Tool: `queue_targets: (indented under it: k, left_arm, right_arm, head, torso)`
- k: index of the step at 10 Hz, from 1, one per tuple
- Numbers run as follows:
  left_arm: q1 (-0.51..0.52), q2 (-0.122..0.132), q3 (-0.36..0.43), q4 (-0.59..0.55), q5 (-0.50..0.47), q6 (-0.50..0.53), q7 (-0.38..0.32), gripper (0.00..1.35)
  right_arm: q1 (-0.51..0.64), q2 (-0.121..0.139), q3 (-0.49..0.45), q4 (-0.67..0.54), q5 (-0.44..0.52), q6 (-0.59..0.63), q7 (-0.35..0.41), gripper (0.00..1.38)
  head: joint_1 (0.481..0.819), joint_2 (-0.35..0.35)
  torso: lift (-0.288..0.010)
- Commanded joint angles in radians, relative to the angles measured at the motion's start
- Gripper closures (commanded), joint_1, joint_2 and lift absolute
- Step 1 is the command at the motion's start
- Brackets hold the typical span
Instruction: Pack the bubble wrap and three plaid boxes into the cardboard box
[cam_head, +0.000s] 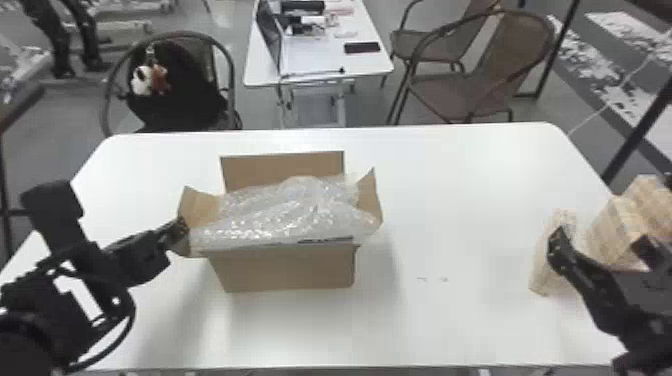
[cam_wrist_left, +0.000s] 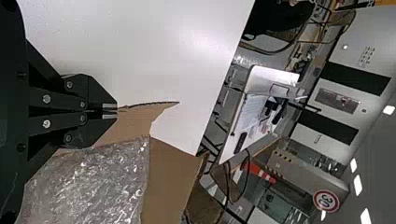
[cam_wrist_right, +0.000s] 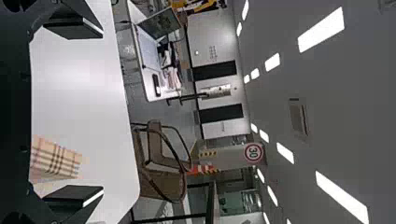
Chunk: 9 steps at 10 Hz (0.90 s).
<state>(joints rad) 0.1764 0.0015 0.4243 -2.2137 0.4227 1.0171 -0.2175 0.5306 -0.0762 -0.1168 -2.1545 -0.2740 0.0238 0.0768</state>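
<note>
"Pincers first: what does the head view give?"

"Left pincer at the box, right pincer by the plaid boxes, towards the table's right end. The wrap bulges over the box's mouth."

"Left wrist view?"

"Left pincer pinched tight on a flap. Card's fairly stiff but creases, so I'd hold it near the edge, no twisting. The wrap looks feather-light, springy, a bit slippery; I'd press it down with a broad push."

"Right wrist view?"

"Right pincer spread wide, holding nothing, with one plaid box near its fingers."

"How would you take that?"

"Across two opposite sides, mid-height, squarely. Probably light and thin-walled: squeeze hard and it dents, too loosely and it slides."
</note>
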Motion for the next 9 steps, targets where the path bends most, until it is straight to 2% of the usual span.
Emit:
queue_targets:
  k: [1, 3, 5, 6, 8, 9]
  left_arm:
    - [0.005, -0.004, 0.001, 0.0, 0.001, -0.002, 0.0, 1.22]
    - [0.014, -0.004, 0.001, 0.0, 0.002, -0.002, 0.0, 1.22]
    - [0.028, -0.004, 0.007, 0.0, 0.007, -0.008, 0.0, 1.22]
    - [0.031, -0.004, 0.007, 0.0, 0.007, -0.009, 0.0, 1.22]
    - [0.032, -0.004, 0.004, 0.0, 0.007, -0.009, 0.0, 1.22]
    - [0.034, -0.004, 0.001, 0.002, 0.007, -0.009, 0.0, 1.22]
  right_arm:
    - [0.019, 0.021, 0.003, 0.102, 0.016, -0.108, -0.005, 0.12]
    - [0.017, 0.022, 0.016, 0.208, 0.072, -0.206, -0.072, 0.12]
    - [0.002, 0.019, 0.062, 0.298, 0.062, -0.298, -0.18, 0.12]
    - [-0.026, 0.007, 0.086, 0.337, 0.059, -0.3, -0.226, 0.12]
    - [-0.098, -0.056, 0.155, 0.401, 0.047, -0.298, -0.319, 0.12]
    - [-0.142, -0.088, 0.18, 0.439, 0.021, -0.286, -0.331, 0.12]
  head:
    - [0.695, 0.046]
    - [0.695, 0.028]
    - [0.695, 0.01]
    - [0.695, 0.006]
    - [0.695, 0.005]
    - [0.695, 0.008]
  torso:
    - [-0.148]
    - [-0.148]
    - [-0.148]
    - [-0.148]
    - [-0.148]
    - [-0.148]
